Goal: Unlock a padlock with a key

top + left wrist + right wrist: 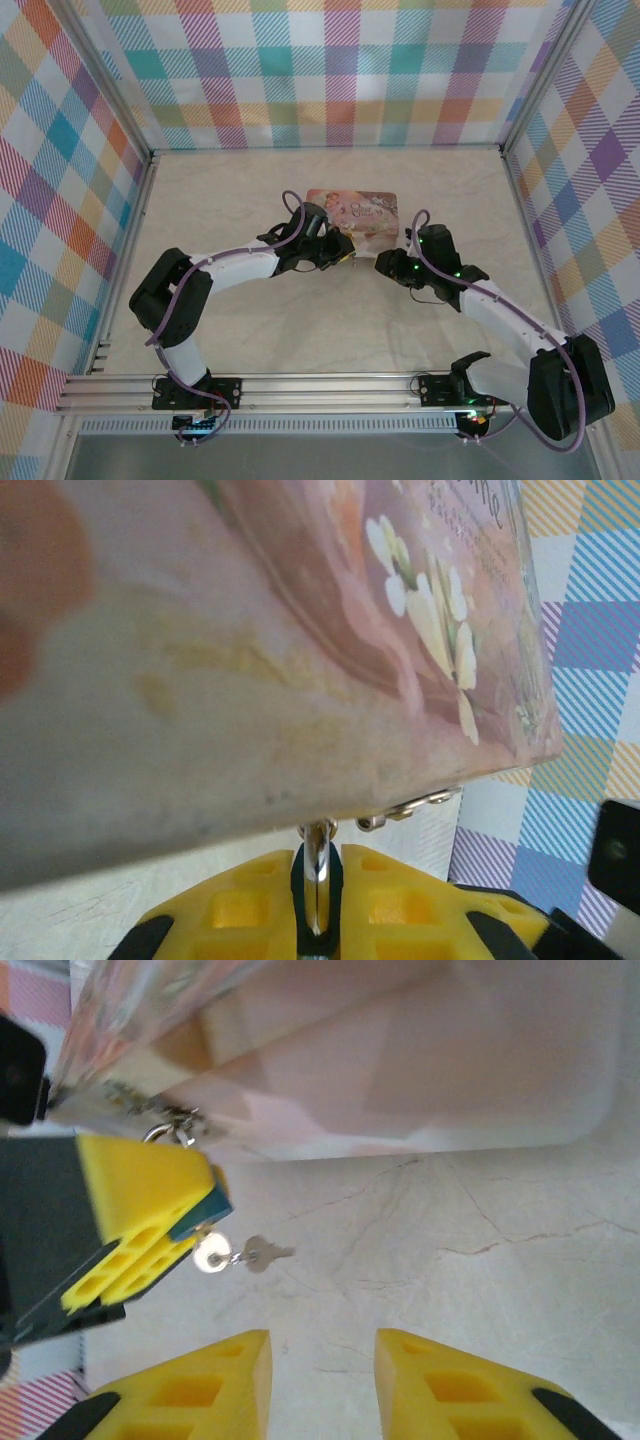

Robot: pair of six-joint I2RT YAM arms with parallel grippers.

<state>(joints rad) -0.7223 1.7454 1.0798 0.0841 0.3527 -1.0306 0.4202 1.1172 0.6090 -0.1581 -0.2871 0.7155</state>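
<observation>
Where plaid walls (330,60) rise, marbled cream tabletop (250,330), small key (262,1254)

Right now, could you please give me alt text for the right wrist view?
The open right gripper hovers over a cream marble tabletop, facing a small silver key bunch held at the tip of the yellow-fingered left gripper, beside a pale pink box.

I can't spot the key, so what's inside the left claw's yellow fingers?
The left gripper pinches a thin silvery metal piece by the flowery box; a ring with a small key sits beside. The piece's pinched end is covered.
</observation>
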